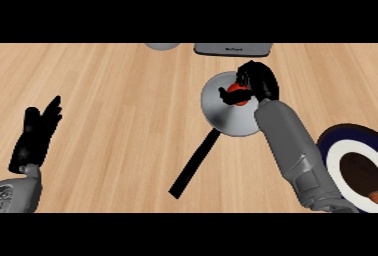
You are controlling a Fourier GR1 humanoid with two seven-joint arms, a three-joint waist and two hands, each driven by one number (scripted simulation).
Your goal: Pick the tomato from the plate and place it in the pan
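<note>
Right hand [258, 82]: black fingers and thumb curled round the tomato [236, 90], clamped on it; the grey forearm [291, 150] runs from the hand toward the lower right edge
Tomato: a small red patch showing between the curled fingers, on the hand's left side; most of it is covered by the hand; it sits over the pan, but contact with the pan's floor cannot be told
Pan [225, 117]: grey and round, directly under the hand and spreading out to its left and below; its right edge is hidden by the hand and forearm
Pan handle [196, 165]: long and black, slanting down and left, away from the hand, across the worktop [118, 90]
Plate [338, 152]: below and to the right of the hand, beyond the forearm; dark blue rim, white band, brown middle; cut off by the right edge; well apart from the tomato
Beyond the hand: a grey slab [232, 48] just above it and a rounded grey thing [162, 46] further left, both cut off and hard to name
Left hand [37, 132]: far to the left of the right hand, near the left edge; fingers straight and up, resting, holding nothing
</note>
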